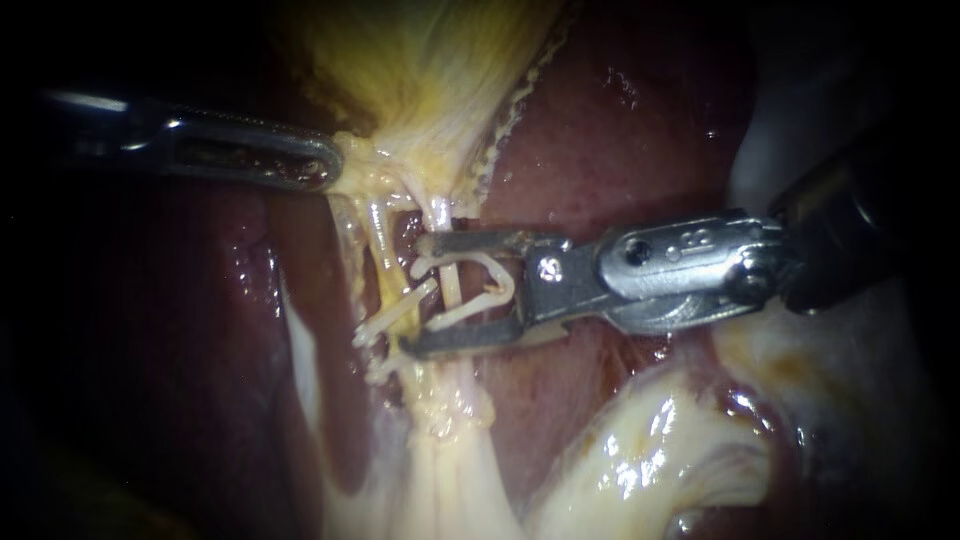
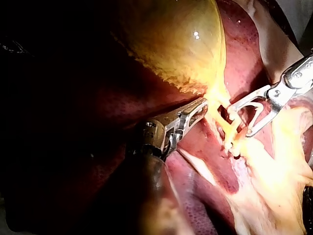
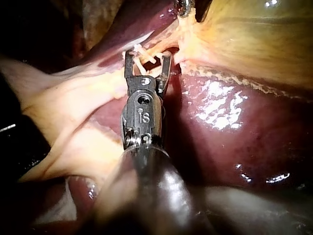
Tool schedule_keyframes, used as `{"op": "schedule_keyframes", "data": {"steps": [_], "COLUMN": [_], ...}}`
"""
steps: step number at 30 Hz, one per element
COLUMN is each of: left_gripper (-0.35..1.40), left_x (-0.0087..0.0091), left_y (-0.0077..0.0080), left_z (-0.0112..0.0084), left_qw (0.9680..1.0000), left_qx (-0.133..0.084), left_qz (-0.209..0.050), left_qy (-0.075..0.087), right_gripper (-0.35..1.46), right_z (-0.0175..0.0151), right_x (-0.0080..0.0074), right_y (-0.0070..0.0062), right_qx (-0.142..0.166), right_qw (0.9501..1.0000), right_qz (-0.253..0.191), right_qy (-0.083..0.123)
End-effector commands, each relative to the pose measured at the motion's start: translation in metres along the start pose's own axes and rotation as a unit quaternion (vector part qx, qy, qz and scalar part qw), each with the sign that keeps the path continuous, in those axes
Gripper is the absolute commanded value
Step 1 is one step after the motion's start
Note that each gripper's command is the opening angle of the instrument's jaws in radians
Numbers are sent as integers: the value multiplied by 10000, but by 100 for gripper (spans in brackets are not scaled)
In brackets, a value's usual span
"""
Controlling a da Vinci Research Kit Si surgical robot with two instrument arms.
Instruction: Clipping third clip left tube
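— Where is the left tube [image 1: 383, 255]?

— Just at 9 o'clock from the jaw tips of the right instrument [image 1: 425, 293]. It runs from 12 to 6, and a shut clip [image 1: 400, 313] lies across it.

— What does the right instrument hold?

— Its jaws stand wide, with an open clip [image 1: 500, 272] held between them. A thin pale tube [image 1: 450, 283] stands inside that clip, running from 12 to 6. I think it is not the tube with the shut clip on it, so look well before you squeeze.

— And the left instrument [image 1: 325, 165]?

— Its jaws are tight on the narrow end of the gallbladder [image 1: 430, 60], at 10 o'clock from the tubes. I think that holds the tubes stretched, which helps.

— How do I squeeze well?

— Get the whole tube deep in the open clip, with both clip tips past it. Put the clip apart from the shut clip, not on top of it. Hold it straight across the tube, not slanted. Catch no bit of the liver [image 1: 620, 130] behind. Then squeeze slowly until it locks.
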Motion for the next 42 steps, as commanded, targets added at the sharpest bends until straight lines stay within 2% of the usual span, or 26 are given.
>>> {"op": "schedule_keyframes", "data": {"steps": [1, 7, 13, 20, 22, 25, 28, 31, 32, 34, 36, 39, 42], "left_gripper": [-35, -35, -35, -35, -35, -35, -35, -35, -35, -35, -35, -35, -35], "left_x": [0, 0, 0, 1, 0, 0, 1, 1, 1, 1, 0, 0, 0], "left_y": [0, 0, -1, -2, -2, -3, -3, -3, -3, -3, -3, -2, -2], "left_z": [0, 0, 1, 4, 4, 5, 4, 4, 4, 4, 5, 5, 5], "left_qw": [10000, 10000, 10000, 10000, 10000, 10000, 10000, 10000, 10000, 10000, 10000, 10000, 10000], "left_qx": [-3, -5, -7, -16, -18, -20, -20, -20, -20, -20, -18, -18, -19], "left_qz": [-1, -2, -2, 0, 0, -1, -1, -1, -1, 0, 0, 0, 0], "left_qy": [-1, -1, -2, -5, -6, -6, -6, -6, -6, -6, -6, -6, -6], "right_gripper": [49, 50, 49, 49, 46, 45, 46, 45, 45, 45, 45, 45, 44], "right_z": [1, 8, 18, 40, 44, 52, 57, 56, 54, 52, 50, 45, 42], "right_x": [-1, -6, -15, -7, -5, -1, 2, 4, 6, 11, 16, 24, 29], "right_y": [2, 16, 22, 27, 28, 29, 29, 28, 27, 26, 24, 24, 28], "right_qx": [0, -21, -53, -129, 13, 462, 799, 1229, 1402, 1612, 1687, 1677, 1680], "right_qw": [9999, 9985, 9973, 9924, 9909, 9869, 9801, 9664, 9601, 9499, 9417, 9338, 9299], "right_qz": [132, 543, 729, 1221, 1343, 1541, 1763, 2022, 2101, 2236, 2356, 2492, 2604], "right_qy": [-6, -5, -6, 6, 15, 79, 450, 1005, 1202, 1471, 1713, 1943, 1983]}}
